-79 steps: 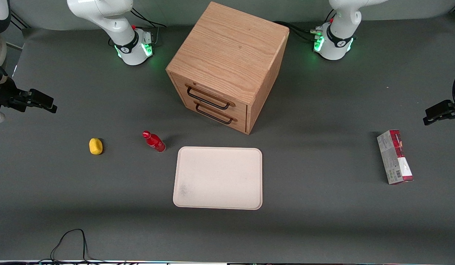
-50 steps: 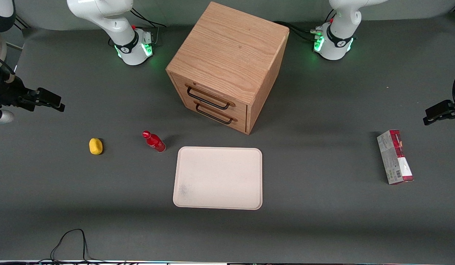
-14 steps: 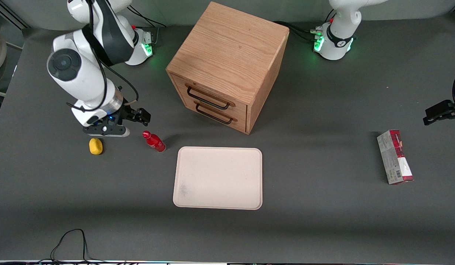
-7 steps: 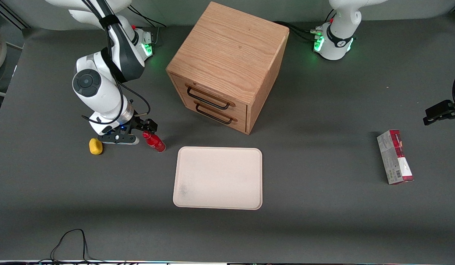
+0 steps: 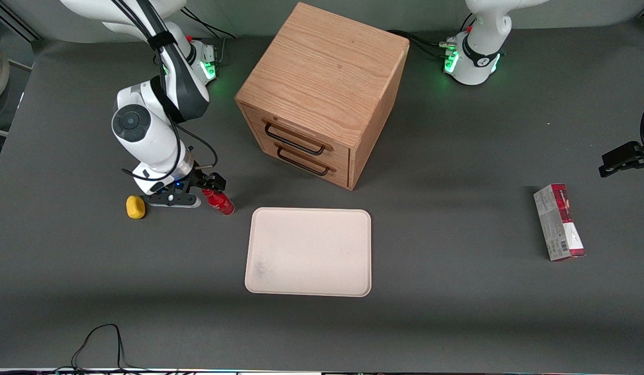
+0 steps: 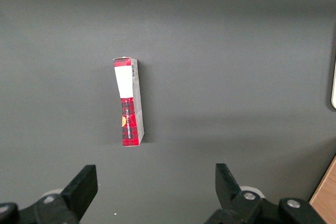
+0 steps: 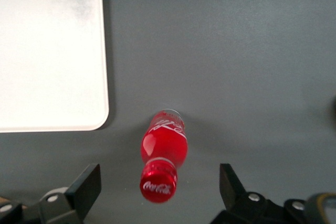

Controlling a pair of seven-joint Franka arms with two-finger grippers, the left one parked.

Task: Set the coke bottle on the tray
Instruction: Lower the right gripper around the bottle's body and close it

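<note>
The coke bottle [image 5: 219, 202] is small, glossy red with a red cap, and stands upright on the dark table beside the tray [image 5: 309, 251], a flat cream rectangle with a low rim. In the right wrist view the bottle [image 7: 163, 153] stands between the two spread fingers, its cap toward the camera, and the tray [image 7: 50, 51] lies close beside it. My gripper [image 5: 197, 191] hangs open just above the bottle's cap, its fingers [image 7: 86, 184] apart and touching nothing.
A yellow lump [image 5: 135, 207] lies beside the gripper, toward the working arm's end. A wooden drawer box [image 5: 322, 94] stands farther from the front camera than the tray. A red-and-grey carton [image 5: 559, 222] lies toward the parked arm's end, also in the left wrist view [image 6: 129, 102].
My right arm has swung in from the table's end and come down over the bottle; in the last half second it shifted slightly closer over the cap. The bottle has not moved.
</note>
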